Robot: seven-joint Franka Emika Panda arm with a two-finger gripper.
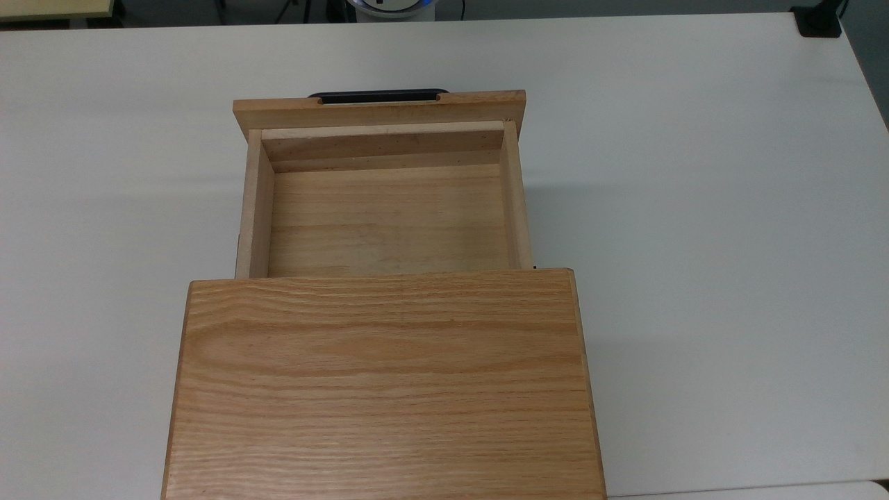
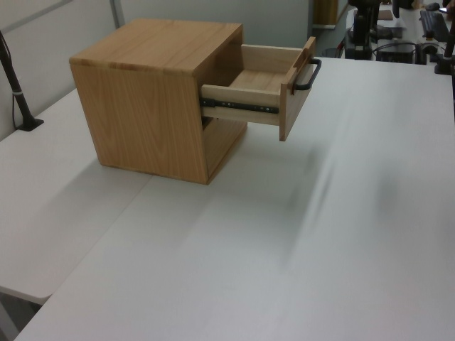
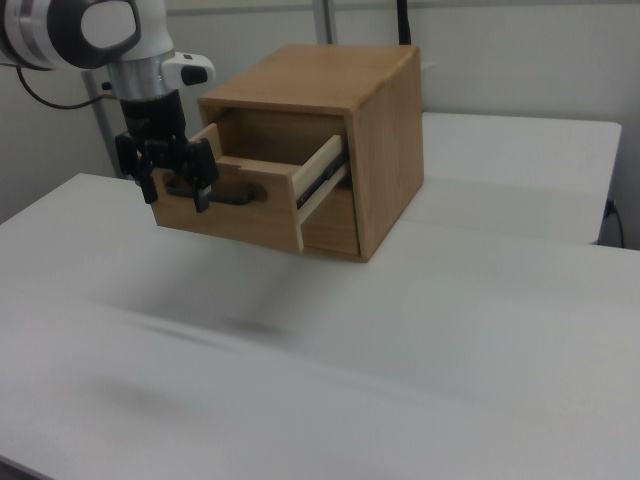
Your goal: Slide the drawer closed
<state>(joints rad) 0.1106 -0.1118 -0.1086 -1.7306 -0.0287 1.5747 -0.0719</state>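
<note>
You have a large oak cabinet with a broad grained top standing on a plain white table.

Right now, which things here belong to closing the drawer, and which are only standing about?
For the job:
drawer, pulled out
black bar handle
gripper, in front of the drawer
oak cabinet

Standing about:
white table
black clamp at its corner

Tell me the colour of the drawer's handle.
Black; the handle shows best in the left view.
</note>
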